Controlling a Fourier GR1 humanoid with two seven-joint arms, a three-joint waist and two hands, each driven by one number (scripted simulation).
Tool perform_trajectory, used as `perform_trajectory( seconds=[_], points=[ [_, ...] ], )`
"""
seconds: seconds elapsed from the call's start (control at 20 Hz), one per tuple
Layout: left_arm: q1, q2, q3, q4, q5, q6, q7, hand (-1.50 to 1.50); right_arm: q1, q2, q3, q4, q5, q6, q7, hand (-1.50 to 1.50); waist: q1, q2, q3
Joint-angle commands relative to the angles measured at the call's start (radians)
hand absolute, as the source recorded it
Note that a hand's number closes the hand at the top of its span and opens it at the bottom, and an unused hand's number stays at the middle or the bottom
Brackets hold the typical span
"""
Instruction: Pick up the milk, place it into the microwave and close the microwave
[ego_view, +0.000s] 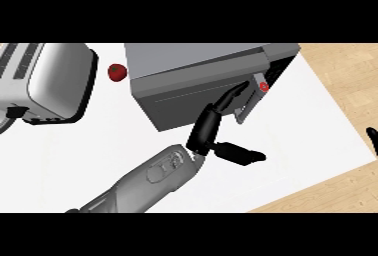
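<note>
Left hand (214, 131) is stretched out straight, fingers flat against the microwave (199, 75) door near its handle, thumb splayed, holding nothing. Milk isn't visible anywhere; likely inside already, can't confirm. Door looks stiff and light, best pushed flat by the handle edge. Right hand (372, 140) barely shows at the right edge, fingers can't be told. Toaster (48, 82) and a red fruit (117, 72) sit to the left.

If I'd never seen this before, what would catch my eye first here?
Most likely the grey forearm rising from the bottom edge, its black left hand stretched with straight fingers against the door of the grey microwave at top centre. Next, the toaster at the left, with a small red fruit between it and the microwave.
</note>
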Motion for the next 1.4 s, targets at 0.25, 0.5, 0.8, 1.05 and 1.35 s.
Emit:
perform_trajectory(
  seconds=[0.25,0.5,0.8,1.05,1.35],
  points=[
    [-0.105,0.000,0.020,0.082,0.088,0.025,-0.042,-1.50,-0.055,-0.039,0.000,-0.002,-0.082,0.020,0.044,-1.50,-0.042,0.014,0.002],
    [-0.108,0.000,0.013,0.098,0.124,0.045,-0.080,-1.50,-0.075,-0.067,0.002,0.002,-0.120,0.043,0.064,-1.50,-0.057,0.017,0.002],
    [-0.126,0.000,-0.001,0.116,0.159,0.053,-0.116,-1.50,-0.101,-0.090,-0.014,0.013,-0.144,0.030,0.089,-1.50,-0.070,0.019,0.003],
    [-0.122,0.000,-0.012,0.123,0.193,0.061,-0.147,-1.50,-0.128,-0.110,-0.021,0.024,-0.166,0.025,0.108,-1.50,-0.073,0.025,0.003],
    [-0.131,0.000,-0.025,0.146,0.222,0.071,-0.178,-1.50,-0.137,-0.142,-0.038,0.028,-0.202,0.034,0.130,-1.50,-0.095,0.022,0.004]
  ],
)
